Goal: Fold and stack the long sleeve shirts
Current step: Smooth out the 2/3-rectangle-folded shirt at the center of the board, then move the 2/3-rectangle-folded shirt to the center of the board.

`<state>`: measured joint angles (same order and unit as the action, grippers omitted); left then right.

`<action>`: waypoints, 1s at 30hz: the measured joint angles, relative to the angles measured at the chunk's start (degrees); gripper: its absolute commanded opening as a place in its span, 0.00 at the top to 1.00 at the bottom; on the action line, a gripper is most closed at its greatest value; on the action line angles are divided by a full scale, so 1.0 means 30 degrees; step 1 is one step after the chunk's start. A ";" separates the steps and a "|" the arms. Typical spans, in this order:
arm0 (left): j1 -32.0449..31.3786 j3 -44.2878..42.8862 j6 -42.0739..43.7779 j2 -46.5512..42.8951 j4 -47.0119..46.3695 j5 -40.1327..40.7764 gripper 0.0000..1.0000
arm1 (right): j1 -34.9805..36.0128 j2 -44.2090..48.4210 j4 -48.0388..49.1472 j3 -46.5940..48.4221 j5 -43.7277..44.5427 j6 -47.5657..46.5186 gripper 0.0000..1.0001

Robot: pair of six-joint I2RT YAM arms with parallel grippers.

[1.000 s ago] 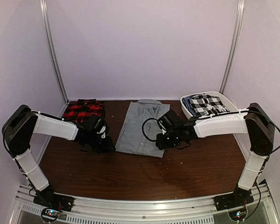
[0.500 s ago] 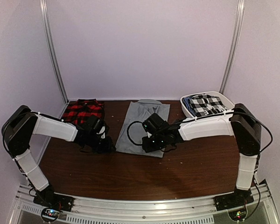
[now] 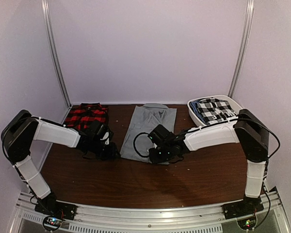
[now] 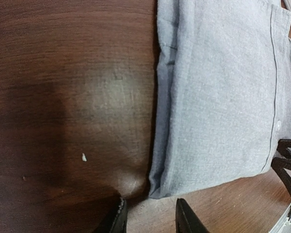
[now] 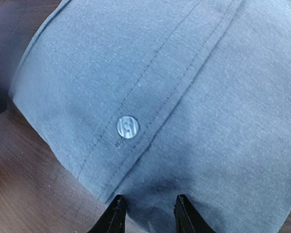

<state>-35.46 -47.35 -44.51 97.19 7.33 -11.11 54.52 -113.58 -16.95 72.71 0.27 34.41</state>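
The light grey shirt [image 3: 146, 127] lies flat and lengthwise in the middle of the table. The red-and-black plaid shirt [image 3: 87, 115] lies folded at the back left. My left gripper [image 3: 109, 148] is open at the grey shirt's near left corner; in the left wrist view that corner [image 4: 157, 187] lies just ahead of the gripper [image 4: 150, 221]. My right gripper [image 3: 155, 154] is open, low over the near hem. In the right wrist view it [image 5: 148, 216] straddles grey cloth beside the button placket [image 5: 128, 127].
A white basket [image 3: 235, 104] at the back right holds black-and-white plaid cloth [image 3: 214, 108]. Bare brown table [image 3: 150, 182] lies in front of the shirt. Purple walls close in the back and sides. The right gripper's black parts show in the left wrist view [image 4: 287, 162].
My right gripper has moved left and nearer, from the grey shirt's right edge to its near hem. The left arm has not moved.
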 measured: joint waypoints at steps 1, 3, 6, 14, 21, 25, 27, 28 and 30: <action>0.0000 0.0000 0.0000 0.0000 0.0015 -0.0036 0.64 | 0.0000 0.0262 -0.0029 -0.0240 0.0051 0.0036 0.63; 0.0000 0.0000 0.0015 0.0000 0.0022 -0.0095 0.64 | -0.0007 0.0903 -0.0036 -0.0889 0.0153 0.0160 0.63; 0.0000 0.0000 0.0022 -0.0007 0.0044 -0.0124 0.64 | -0.0007 0.2135 -0.0007 -0.2215 0.0313 0.0474 0.63; 0.0000 0.0000 0.0029 -0.0080 0.0102 -0.0182 0.64 | -0.0335 0.3592 0.1020 -0.5333 0.0255 0.1304 0.64; 0.0000 0.0036 0.0321 -0.0335 0.0204 -0.0270 0.64 | -0.0401 0.4597 0.1137 -0.6251 0.0131 0.1690 0.63; 0.0000 0.0036 0.0546 -0.0699 0.0328 -0.0306 0.64 | -0.0430 0.5829 0.1144 -0.6776 0.0146 0.1829 0.64; 0.0000 0.0036 0.0663 -0.0852 0.0386 -0.0299 0.64 | -0.0510 0.6346 0.1195 -0.7045 0.0146 0.1953 0.64; 0.0000 0.0036 0.0699 -0.0918 0.0415 -0.0299 0.64 | -0.0568 0.6586 0.1297 -0.7235 0.0146 0.2040 0.63; 0.0000 0.0029 0.0794 -0.0984 0.0423 -0.0306 0.64 | -0.0707 0.6907 0.1566 -0.7672 0.0131 0.2142 0.64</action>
<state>-35.46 -47.27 -42.13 94.24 8.60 -12.03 52.40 -92.86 -12.25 49.69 0.67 40.84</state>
